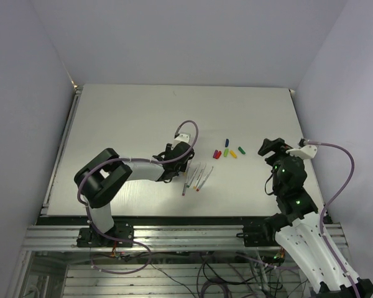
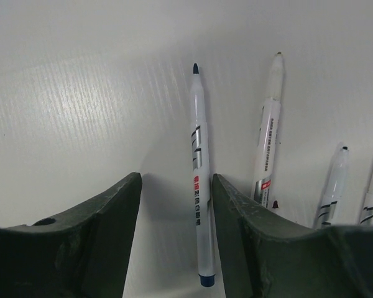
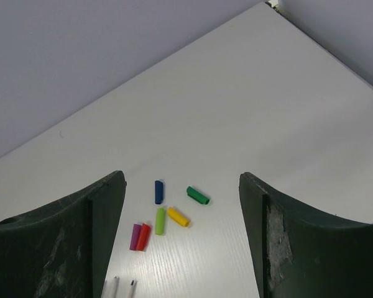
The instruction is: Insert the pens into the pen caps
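Several white pens (image 1: 198,177) lie side by side on the table, just right of my left gripper (image 1: 181,164). In the left wrist view the blue-tipped pen (image 2: 200,186) lies flat between my open fingers, close against the right finger (image 2: 248,242), with a gap to the left one. My left gripper (image 2: 176,198) is low over the table. Other pens (image 2: 268,143) lie to its right. The caps (image 1: 227,151) lie in a loose cluster: blue (image 3: 158,192), green (image 3: 198,195), light green (image 3: 160,220), yellow (image 3: 178,216), red (image 3: 143,236), purple (image 3: 135,236). My right gripper (image 1: 267,148) is open and empty, right of the caps.
The white table (image 1: 143,124) is walled at the back and sides. The left arm's cable (image 1: 196,133) loops above the pens. Two pen tips (image 3: 132,284) show at the bottom of the right wrist view.
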`<action>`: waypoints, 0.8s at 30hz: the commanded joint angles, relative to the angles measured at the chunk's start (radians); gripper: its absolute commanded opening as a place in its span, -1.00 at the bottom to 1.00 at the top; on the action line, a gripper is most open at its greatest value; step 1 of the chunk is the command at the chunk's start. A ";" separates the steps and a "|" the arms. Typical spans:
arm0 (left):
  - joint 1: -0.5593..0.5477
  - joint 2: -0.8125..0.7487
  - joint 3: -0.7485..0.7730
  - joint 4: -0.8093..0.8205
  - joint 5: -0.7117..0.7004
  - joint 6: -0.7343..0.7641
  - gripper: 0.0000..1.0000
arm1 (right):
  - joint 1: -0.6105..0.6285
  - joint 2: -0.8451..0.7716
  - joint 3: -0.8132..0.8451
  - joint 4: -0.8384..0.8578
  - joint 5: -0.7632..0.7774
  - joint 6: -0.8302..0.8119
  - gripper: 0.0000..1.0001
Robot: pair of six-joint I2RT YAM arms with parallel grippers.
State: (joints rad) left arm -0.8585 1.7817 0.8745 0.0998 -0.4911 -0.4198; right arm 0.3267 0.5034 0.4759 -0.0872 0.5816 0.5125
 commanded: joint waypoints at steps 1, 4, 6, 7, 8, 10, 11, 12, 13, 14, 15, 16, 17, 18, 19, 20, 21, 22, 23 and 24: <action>-0.018 0.019 0.023 -0.061 -0.059 -0.011 0.11 | 0.000 -0.021 0.006 -0.026 -0.003 0.018 0.47; -0.017 0.029 0.026 -0.079 -0.065 -0.020 -0.12 | 0.001 -0.028 0.009 -0.031 -0.005 0.023 0.46; -0.019 0.030 0.024 -0.084 -0.063 -0.026 -0.18 | 0.000 -0.028 0.014 -0.038 -0.006 0.025 0.46; -0.018 0.029 0.021 -0.085 -0.061 -0.030 -0.19 | 0.000 -0.026 0.017 -0.041 -0.008 0.024 0.46; -0.019 0.028 0.018 -0.088 -0.059 -0.036 -0.21 | 0.000 -0.025 0.019 -0.045 -0.008 0.025 0.46; -0.018 0.026 0.014 -0.093 -0.057 -0.042 -0.31 | 0.000 -0.019 0.026 -0.050 -0.008 0.026 0.46; -0.018 0.025 0.012 -0.097 -0.056 -0.047 -0.41 | 0.000 -0.016 0.027 -0.051 -0.008 0.026 0.46; -0.019 0.027 0.013 -0.099 -0.055 -0.048 -0.55 | 0.000 -0.013 0.030 -0.051 -0.009 0.026 0.46; -0.019 0.028 0.012 -0.105 -0.056 -0.052 -0.66 | 0.000 -0.009 0.031 -0.050 -0.010 0.026 0.45; -0.019 0.030 0.013 -0.113 -0.055 -0.056 -0.78 | 0.001 -0.005 0.033 -0.049 -0.011 0.026 0.45; -0.018 0.032 0.012 -0.119 -0.056 -0.058 -0.83 | 0.000 0.002 0.034 -0.049 -0.011 0.028 0.45; -0.019 0.035 0.012 -0.123 -0.056 -0.059 -0.86 | 0.000 0.009 0.036 -0.049 -0.011 0.028 0.45; -0.019 0.037 0.010 -0.124 -0.055 -0.060 -0.86 | 0.000 0.015 0.038 -0.048 -0.013 0.026 0.44; -0.019 0.038 0.008 -0.126 -0.054 -0.062 -0.86 | 0.000 0.023 0.041 -0.046 -0.013 0.025 0.44; -0.018 0.038 0.006 -0.129 -0.052 -0.064 -0.86 | 0.000 0.030 0.042 -0.042 -0.015 0.023 0.44; -0.019 0.038 0.005 -0.130 -0.049 -0.066 -0.86 | 0.000 0.041 0.045 -0.039 -0.014 0.022 0.43; -0.019 0.038 0.003 -0.134 -0.049 -0.066 -0.86 | 0.000 0.055 0.048 -0.035 -0.014 0.021 0.41; -0.018 0.038 0.002 -0.137 -0.047 -0.067 -0.86 | 0.000 0.068 0.053 -0.032 -0.013 0.020 0.40; -0.019 0.038 0.003 -0.142 -0.047 -0.070 -0.86 | 0.000 0.084 0.059 -0.031 -0.011 0.020 0.39; -0.019 0.036 0.003 -0.147 -0.049 -0.070 -0.86 | 0.001 0.101 0.066 -0.031 -0.010 0.019 0.38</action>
State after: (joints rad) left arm -0.8726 1.7870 0.8856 0.0536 -0.5438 -0.4721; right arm 0.3267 0.5621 0.4973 -0.1329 0.5678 0.5320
